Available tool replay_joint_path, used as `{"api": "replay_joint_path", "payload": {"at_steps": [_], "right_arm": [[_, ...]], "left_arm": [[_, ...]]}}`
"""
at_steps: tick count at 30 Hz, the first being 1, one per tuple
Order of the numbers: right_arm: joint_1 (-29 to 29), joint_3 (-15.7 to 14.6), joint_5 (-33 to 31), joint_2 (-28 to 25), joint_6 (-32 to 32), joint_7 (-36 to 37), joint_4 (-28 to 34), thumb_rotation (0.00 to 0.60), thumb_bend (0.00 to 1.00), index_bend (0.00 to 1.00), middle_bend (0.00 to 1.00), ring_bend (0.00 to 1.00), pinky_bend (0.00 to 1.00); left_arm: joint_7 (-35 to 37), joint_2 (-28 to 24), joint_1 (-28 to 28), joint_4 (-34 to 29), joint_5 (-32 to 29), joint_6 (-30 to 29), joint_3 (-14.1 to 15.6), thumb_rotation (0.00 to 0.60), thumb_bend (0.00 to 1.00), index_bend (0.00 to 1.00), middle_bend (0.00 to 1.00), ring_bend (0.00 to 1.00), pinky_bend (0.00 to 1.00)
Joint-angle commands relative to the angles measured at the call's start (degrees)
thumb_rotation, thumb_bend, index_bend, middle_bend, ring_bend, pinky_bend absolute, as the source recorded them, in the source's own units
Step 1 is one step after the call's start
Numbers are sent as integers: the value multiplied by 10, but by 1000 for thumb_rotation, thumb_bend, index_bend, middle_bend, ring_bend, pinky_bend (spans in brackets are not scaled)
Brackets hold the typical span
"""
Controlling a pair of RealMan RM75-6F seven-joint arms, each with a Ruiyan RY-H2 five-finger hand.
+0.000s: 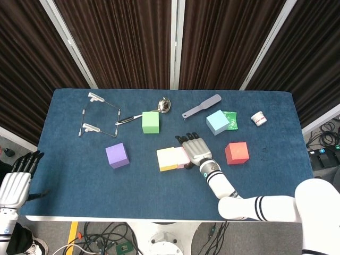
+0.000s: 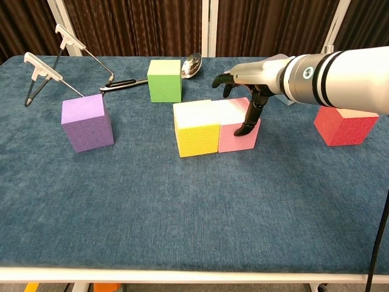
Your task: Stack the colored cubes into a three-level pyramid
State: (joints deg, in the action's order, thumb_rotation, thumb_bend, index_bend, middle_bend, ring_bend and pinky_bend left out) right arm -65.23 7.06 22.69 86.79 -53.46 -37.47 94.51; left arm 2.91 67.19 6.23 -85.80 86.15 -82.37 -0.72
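– Where's your right hand point(image 2: 249, 91)?
– Fingers spread, holding nothing, resting against the pink cube point(image 2: 236, 125), which touches the yellow cube point(image 2: 196, 128) beyond it.
– Surroundings?
– Blue table point(image 1: 79, 175), dark curtains point(image 1: 122, 42); your left hand point(image 1: 16, 183) hangs open off the edge.

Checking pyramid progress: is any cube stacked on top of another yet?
No. The yellow cube and pink cube sit side by side on the table; nothing rests on either.

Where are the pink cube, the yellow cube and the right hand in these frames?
pink cube point(image 2: 234, 139), chest view, on its front face.
yellow cube point(image 2: 197, 135), chest view, on its front face.
right hand point(image 1: 195, 149), head view, on the back of the hand.
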Motion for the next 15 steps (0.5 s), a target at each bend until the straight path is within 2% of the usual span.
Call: {"api": "replay_joint_path", "payload": {"at_steps": [1, 6, 15], "right_arm": [[0, -1, -1, 3, -2, -2, -2, 600, 110, 0, 283, 0, 0], [-1, -1, 1, 7, -5, -5, -6, 600, 127, 0, 402, 0, 0], [1, 1, 8, 9, -7, -6, -10, 600, 133, 0, 435, 0, 0]], "left_arm": [[1, 0, 0, 1, 0, 1, 0, 600, 0, 33, 52, 0, 95], [1, 0, 0, 1, 0, 1, 0, 600, 0, 33, 52, 0, 95], [2, 1, 0, 3, -1, 1, 0, 600, 0, 33, 52, 0, 95]]}}
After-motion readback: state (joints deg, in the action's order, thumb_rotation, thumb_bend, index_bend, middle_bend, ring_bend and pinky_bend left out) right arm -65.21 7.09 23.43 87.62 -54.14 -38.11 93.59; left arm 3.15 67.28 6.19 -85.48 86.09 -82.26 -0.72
